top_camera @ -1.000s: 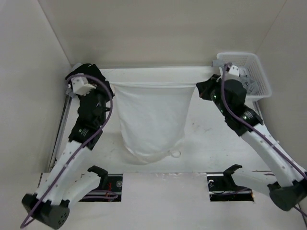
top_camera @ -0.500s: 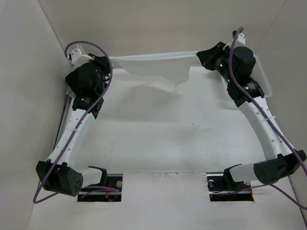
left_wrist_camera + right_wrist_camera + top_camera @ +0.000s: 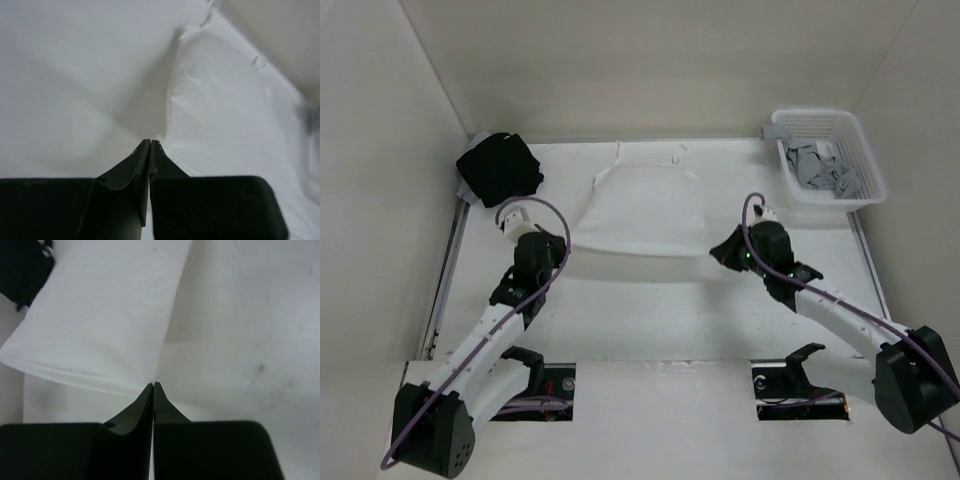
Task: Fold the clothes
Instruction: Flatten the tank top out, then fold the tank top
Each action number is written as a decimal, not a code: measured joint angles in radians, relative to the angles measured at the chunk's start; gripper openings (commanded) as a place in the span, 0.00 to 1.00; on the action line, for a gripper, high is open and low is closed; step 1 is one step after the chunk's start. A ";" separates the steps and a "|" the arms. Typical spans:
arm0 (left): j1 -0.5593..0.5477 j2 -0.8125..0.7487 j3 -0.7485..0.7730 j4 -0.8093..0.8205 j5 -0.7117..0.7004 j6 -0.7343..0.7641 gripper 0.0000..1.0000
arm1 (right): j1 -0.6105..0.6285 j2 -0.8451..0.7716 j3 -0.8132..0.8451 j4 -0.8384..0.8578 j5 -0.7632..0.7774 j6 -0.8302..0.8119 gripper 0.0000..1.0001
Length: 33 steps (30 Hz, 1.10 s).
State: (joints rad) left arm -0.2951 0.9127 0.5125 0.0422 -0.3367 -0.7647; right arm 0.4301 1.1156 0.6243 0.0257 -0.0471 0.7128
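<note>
The clothes (image 3: pixel 640 208), a thin white garment, lie spread across the far middle of the white table, with the near hem lifted a little and casting a shadow. My left gripper (image 3: pixel 565 247) is shut on the hem's left corner and my right gripper (image 3: pixel 716 250) is shut on its right corner. In the left wrist view the gripper (image 3: pixel 150 142) pinches the edge of the clothes (image 3: pixel 225 125). The right wrist view shows the gripper (image 3: pixel 153 385) closed on the corner of the clothes (image 3: pixel 110 315), which stretch away to the left.
A black cloth bundle (image 3: pixel 500 168) sits at the far left corner. A white plastic basket (image 3: pixel 868 160) holding grey garments (image 3: pixel 817 168) stands at the far right. Walls enclose the table on three sides.
Both arms swung the garment out to the far edge, then drew back toward the near side and lowered. The garment went from hanging between them to lying spread on the table.
</note>
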 measured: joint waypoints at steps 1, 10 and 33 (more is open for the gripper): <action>0.000 -0.038 -0.050 -0.025 0.000 -0.007 0.01 | 0.021 -0.013 -0.062 0.010 0.003 0.014 0.01; -0.035 -0.505 -0.198 -0.367 0.004 -0.129 0.01 | 0.322 -0.355 -0.417 -0.010 0.077 0.205 0.02; 0.111 0.233 0.057 0.013 -0.012 -0.148 0.03 | -0.040 0.276 0.140 0.073 -0.041 0.032 0.03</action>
State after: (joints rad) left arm -0.1837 1.1454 0.5697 0.0547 -0.3489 -0.9127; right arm 0.3901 1.3914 0.7643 0.0986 -0.0883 0.7444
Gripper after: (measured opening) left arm 0.015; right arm 0.027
